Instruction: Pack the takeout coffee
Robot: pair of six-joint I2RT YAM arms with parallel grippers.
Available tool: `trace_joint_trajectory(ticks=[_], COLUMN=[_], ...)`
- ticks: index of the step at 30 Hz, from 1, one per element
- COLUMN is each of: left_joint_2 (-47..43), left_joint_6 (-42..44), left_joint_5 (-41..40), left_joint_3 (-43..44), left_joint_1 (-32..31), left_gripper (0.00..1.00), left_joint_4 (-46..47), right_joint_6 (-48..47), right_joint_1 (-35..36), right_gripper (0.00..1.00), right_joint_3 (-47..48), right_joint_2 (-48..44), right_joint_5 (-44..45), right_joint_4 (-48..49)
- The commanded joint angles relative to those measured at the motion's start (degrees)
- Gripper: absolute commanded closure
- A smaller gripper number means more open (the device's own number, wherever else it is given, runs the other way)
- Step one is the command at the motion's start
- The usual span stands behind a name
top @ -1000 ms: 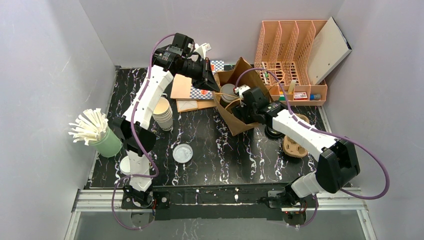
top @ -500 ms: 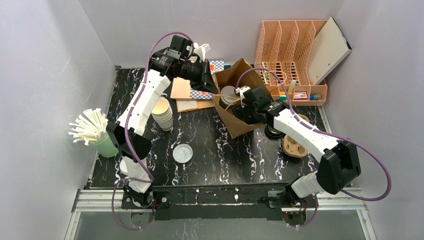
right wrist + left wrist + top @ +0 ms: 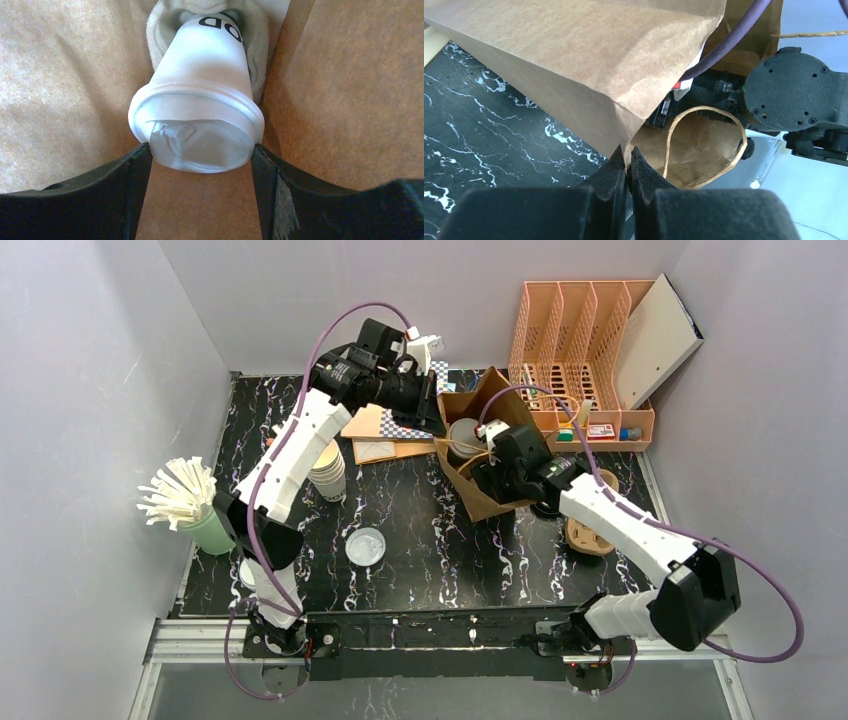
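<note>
— Where is the coffee?
— The pale cup [image 3: 197, 95], with its white lid on, is down inside the brown paper bag [image 3: 60, 75]. It sits tilted, and its base is in a grey pulp holder [image 3: 157, 35]. From above, only the lid shows in the bag's mouth.

— Is it held?
— The right hand [image 3: 199, 147] is spread wide around the lid, with one finger at each side. They look to be pressing on the rim, though the contact is hard to judge from that angle.

— And the other hand?
— The left hand [image 3: 628, 150] is pinched tight on the bag's upper edge, with paper caught between its fingertips. A twine handle [image 3: 704, 145] loops just beyond it.

— Where does the bag stand?
— It is toward the back of the black marbled counter [image 3: 430, 550], just in front of a peach file rack [image 3: 580, 350]. A stack of lidless cups [image 3: 327, 468] stands to the left, apart from it. A loose round lid [image 3: 366, 545] lies flat nearer the arms. At the left edge is a green cup [image 3: 215, 528] full of white sticks.
</note>
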Motion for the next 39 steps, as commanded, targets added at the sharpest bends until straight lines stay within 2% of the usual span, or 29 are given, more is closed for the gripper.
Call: trace_joint_trajectory(ticks=[1, 12, 18, 23, 25, 27, 31, 33, 39], left_joint_2=[-7.0, -18.0, -19.4, -20.0, -20.1, -20.1, -19.4, -19.0, -16.7], left_joint_6=[4.9, 12.2, 13.0, 12.3, 11.9, 11.5, 10.2, 10.0, 12.4], left_joint_5=[-7.2, -16.0, -17.9, -18.8, -19.2, -19.6, -22.5, -24.8, -33.2], left_joint_3=[-3.7, -18.3, -20.2, -21.6, -21.7, -21.3, -17.9, -15.6, -6.3], left_joint_1=[-2.2, -8.1, -9.1, -9.6, -9.6, -9.6, -9.5, -9.5, -9.0], left_gripper=[1.00, 1.00, 1.00, 0.99, 0.92, 0.81, 0.43, 0.29, 0.14], left_joint_4=[5.9, 15.8, 16.8, 16.8, 16.8, 16.8, 15.8, 15.3, 14.5], right_joint_6=[0.5, 0.6, -1.8, -1.3, -1.3, -1.2, -1.2, -1.4, -2.2], right_joint_1=[3.7, 5.7, 5.9, 5.8, 5.8, 5.9, 5.8, 5.8, 5.8], right_gripper=[0.48, 0.50, 0.50, 0.50, 0.50, 0.50, 0.50, 0.50, 0.50], right_joint_3=[-3.7, -11.8, -16.0, -16.6, -16.7, -16.7, -16.9, -16.9, -17.4], right_joint_2=[-4.3, -9.9, -12.6, -12.3, -12.3, -12.2, -12.0, -11.8, -11.7], right_joint_5=[1.3, 6.8, 7.1, 6.3, 6.1, 6.1, 5.6, 5.3, 4.9], right_joint_4=[2.6, 10.4, 16.0, 16.3, 16.4, 16.3, 16.4, 16.3, 16.9])
